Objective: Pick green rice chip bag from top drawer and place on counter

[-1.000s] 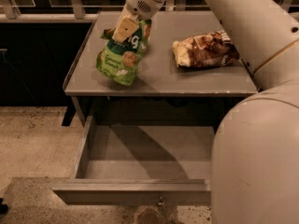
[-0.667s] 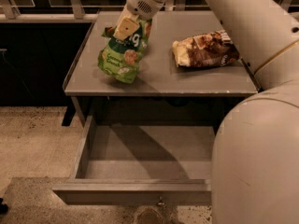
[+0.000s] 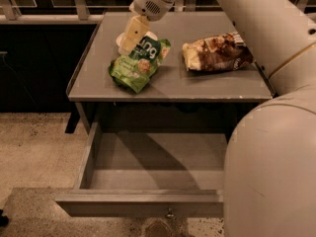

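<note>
Cream end effector [image 3: 132, 35] on white arm [image 3: 261, 28]

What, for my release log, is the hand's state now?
Hand: at the top end of the green rice chip bag on the counter; open.

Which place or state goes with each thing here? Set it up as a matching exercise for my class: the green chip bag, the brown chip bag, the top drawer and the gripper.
Things
1. green rice chip bag
2. brown chip bag
3. top drawer
4. gripper

Places or states
A. pulled open, below the counter
B. at the green bag's upper end
C. lying on the counter, right in the view
D. lying on the counter, left in the view

Pairs: 1-D, 2-C, 3-A, 4-B
</note>
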Controlling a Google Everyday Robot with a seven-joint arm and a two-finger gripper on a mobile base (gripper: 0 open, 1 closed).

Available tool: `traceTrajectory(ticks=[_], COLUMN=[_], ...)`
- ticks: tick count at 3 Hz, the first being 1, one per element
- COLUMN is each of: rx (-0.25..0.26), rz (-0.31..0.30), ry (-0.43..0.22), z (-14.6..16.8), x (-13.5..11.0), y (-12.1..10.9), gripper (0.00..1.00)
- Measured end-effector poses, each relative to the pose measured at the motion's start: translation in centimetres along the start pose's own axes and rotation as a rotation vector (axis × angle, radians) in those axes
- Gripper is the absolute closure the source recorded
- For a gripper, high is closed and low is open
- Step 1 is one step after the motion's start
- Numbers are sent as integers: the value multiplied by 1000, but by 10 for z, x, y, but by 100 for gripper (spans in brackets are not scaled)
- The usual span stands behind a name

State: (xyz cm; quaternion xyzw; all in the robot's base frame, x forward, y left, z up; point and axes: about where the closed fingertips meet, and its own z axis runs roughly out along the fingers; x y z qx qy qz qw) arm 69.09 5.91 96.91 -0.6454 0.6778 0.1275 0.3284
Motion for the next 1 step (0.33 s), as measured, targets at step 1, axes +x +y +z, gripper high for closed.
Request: traceTrajectory(ticks=[1], rx=[0], rz=[0], ry=[0], z=[0], x=[0], y=[0], gripper=[0])
